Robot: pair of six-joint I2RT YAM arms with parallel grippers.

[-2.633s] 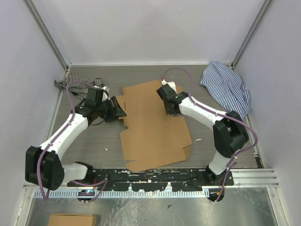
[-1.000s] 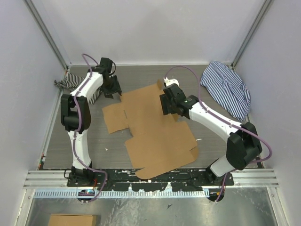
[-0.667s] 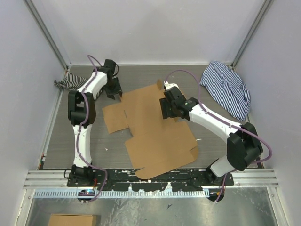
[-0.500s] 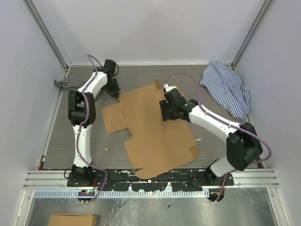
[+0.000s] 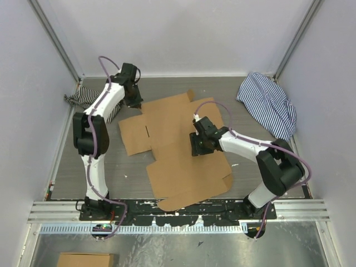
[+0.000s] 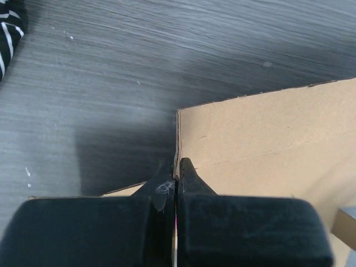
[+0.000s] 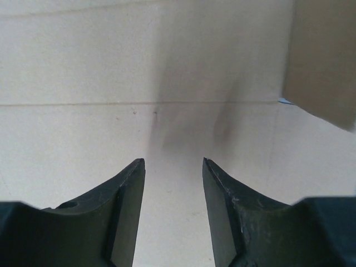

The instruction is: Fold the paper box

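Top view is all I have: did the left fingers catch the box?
Observer: Yes. The left wrist view shows the left fingers shut on a thin edge of the box.
Operator: And the right side?
Observer: The right fingers stand apart over flat cardboard, nothing between them.
Operator: Any flap up near them?
Observer: A darker flap overlaps the sheet at the upper right of the right wrist view.

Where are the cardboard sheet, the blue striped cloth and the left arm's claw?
paper box point(image 5: 172, 161), top view, bare middle panel.
blue striped cloth point(image 5: 267, 103), top view, its centre.
left gripper point(image 6: 177, 167), left wrist view, between the fingertips.
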